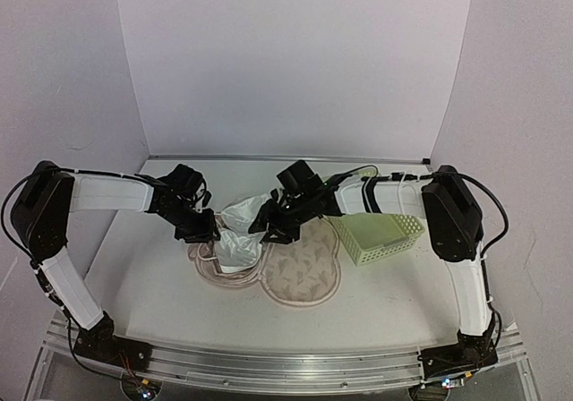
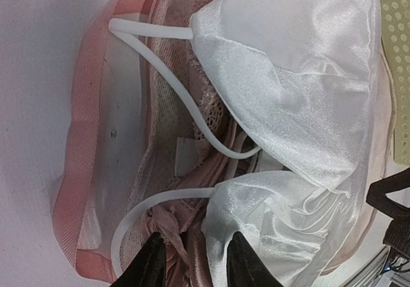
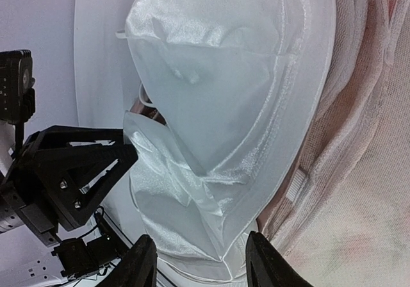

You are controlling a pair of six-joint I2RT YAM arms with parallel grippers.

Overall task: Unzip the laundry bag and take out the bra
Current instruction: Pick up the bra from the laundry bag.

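A: What is seen from above?
B: The laundry bag [image 1: 304, 274] is laid flat on the counter [image 1: 403, 298], and the bra [image 1: 240, 240] is bunched over its left end.
A: And at the left wrist?
B: The left claw [image 2: 194, 243] is part-spread over crumpled fabric. Whether anything is gripped cannot be told.
A: The right wrist?
B: The right claw [image 3: 200, 241] is spread, unclenched, astride a white cup.

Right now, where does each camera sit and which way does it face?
Top external: above and behind the bases, looking down; both arms, laundry bag, basket.
Left wrist: on the left arm, close over the bra; own jaws at bottom.
Right wrist: faces the bra; own jaws below, left gripper at left.
All share the bra.
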